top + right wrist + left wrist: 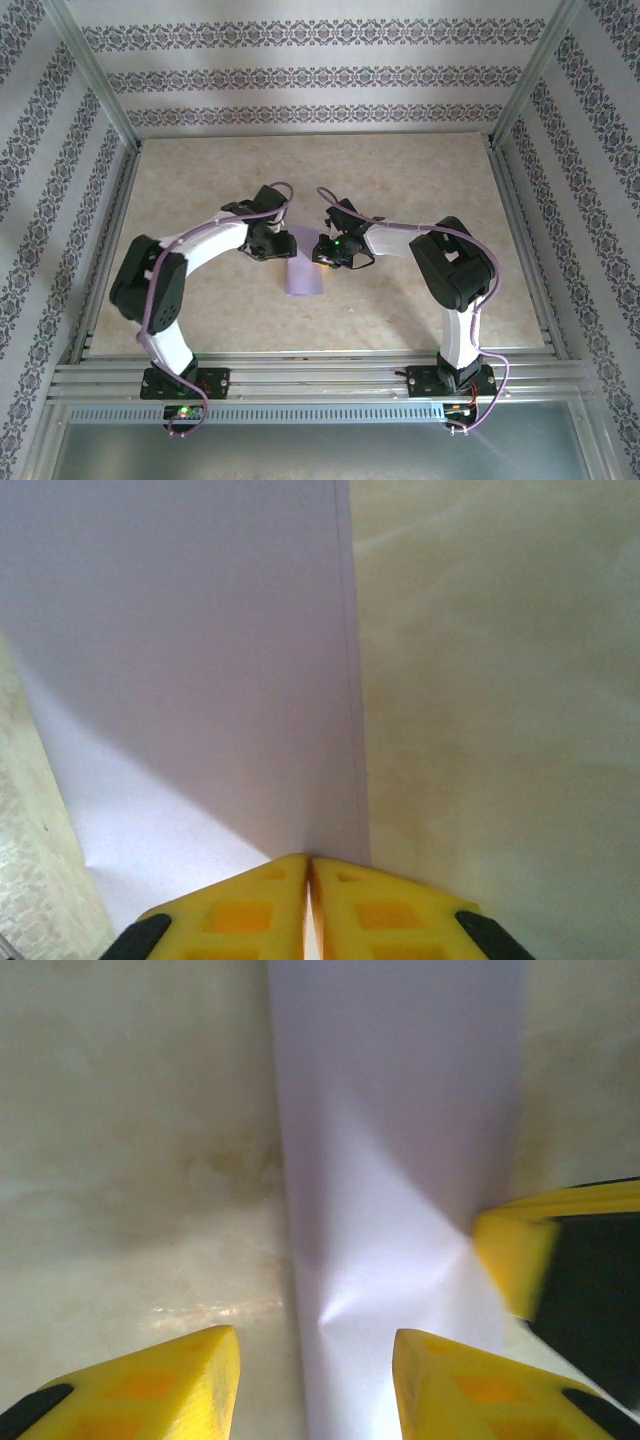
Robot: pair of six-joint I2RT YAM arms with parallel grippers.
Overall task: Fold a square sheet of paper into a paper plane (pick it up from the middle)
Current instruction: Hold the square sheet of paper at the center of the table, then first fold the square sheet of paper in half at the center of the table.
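Lavender square sheet of paper (303, 278) lies folded lengthwise. My right end effector (310, 865) pinches its edge, and my left end effector (312, 1345) straddles it, half open. Nose and wing folds look not yet made.

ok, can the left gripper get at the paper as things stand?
Probably yes. The left gripper is open right over the paper, straddling one edge with nothing in between. The right gripper is shut at the opposite edge, so this side looks free.

Bright, diffuse lighting; both wrist views look soft, with a glare patch on the table (190, 1312).
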